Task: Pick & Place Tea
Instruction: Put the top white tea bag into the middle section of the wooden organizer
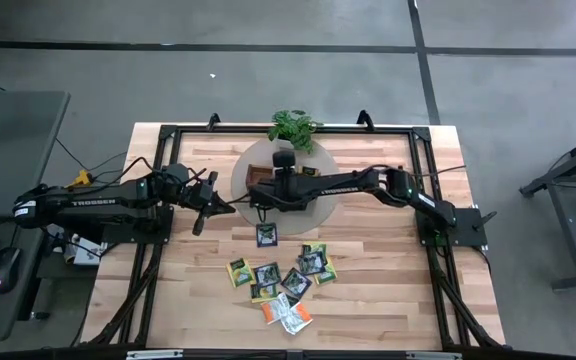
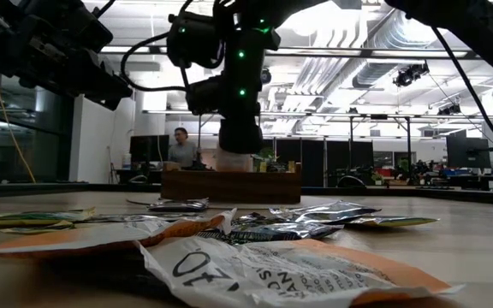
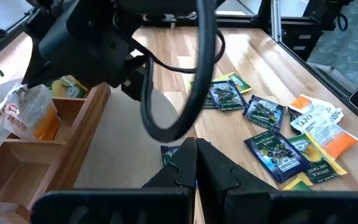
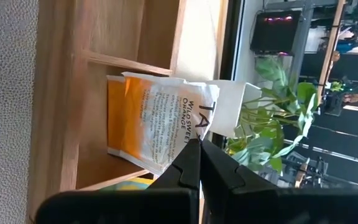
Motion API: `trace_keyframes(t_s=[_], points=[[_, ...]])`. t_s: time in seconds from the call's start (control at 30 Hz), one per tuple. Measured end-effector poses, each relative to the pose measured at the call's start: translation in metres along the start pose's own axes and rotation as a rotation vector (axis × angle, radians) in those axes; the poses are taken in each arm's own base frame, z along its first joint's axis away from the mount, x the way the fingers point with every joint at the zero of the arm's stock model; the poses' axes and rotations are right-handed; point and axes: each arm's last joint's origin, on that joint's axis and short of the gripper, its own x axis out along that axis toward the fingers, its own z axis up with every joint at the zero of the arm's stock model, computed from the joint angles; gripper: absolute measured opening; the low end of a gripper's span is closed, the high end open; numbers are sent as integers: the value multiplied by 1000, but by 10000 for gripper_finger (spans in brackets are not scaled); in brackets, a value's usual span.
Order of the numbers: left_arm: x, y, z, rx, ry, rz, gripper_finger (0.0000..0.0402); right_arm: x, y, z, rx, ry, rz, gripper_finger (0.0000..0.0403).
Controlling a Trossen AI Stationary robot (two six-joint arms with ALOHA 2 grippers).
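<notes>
Hovering over the wooden tray (image 1: pixel 268 172), right gripper (image 1: pixel 256 193) has fingers pressed together, holding the orange sachet. Left gripper (image 1: pixel 230 208) waits beside the tray, fingers together too. Orange sachet (image 4: pixel 145 121) lies in a tray compartment; other sachets (image 1: pixel 280 285) scattered nearby on table (image 1: pixel 388 290).

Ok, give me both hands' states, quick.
Left hand: closed, holding nothing.
Right hand: closed, holding the orange sachet in the tray.

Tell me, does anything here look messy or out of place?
The tea sachets lie in a loose, overlapping heap on the table, at all angles, one dark sachet apart nearer the wooden tray. The orange-and-white sachet in the tray leans crookedly, its top sticking above the wall.
</notes>
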Motion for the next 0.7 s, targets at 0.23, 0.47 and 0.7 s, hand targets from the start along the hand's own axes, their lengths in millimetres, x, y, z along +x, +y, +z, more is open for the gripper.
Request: trace_keyframes(t_s=[0.23, 0.47, 0.7], points=[[0, 0, 0, 0, 0, 0, 0, 4, -2, -1, 34, 3, 24, 0], [0, 0, 0, 0, 0, 0, 0, 6, -3, -2, 51, 5, 51, 0], [0, 0, 0, 0, 0, 0, 0, 8, -3, -2, 49, 6, 68, 0]])
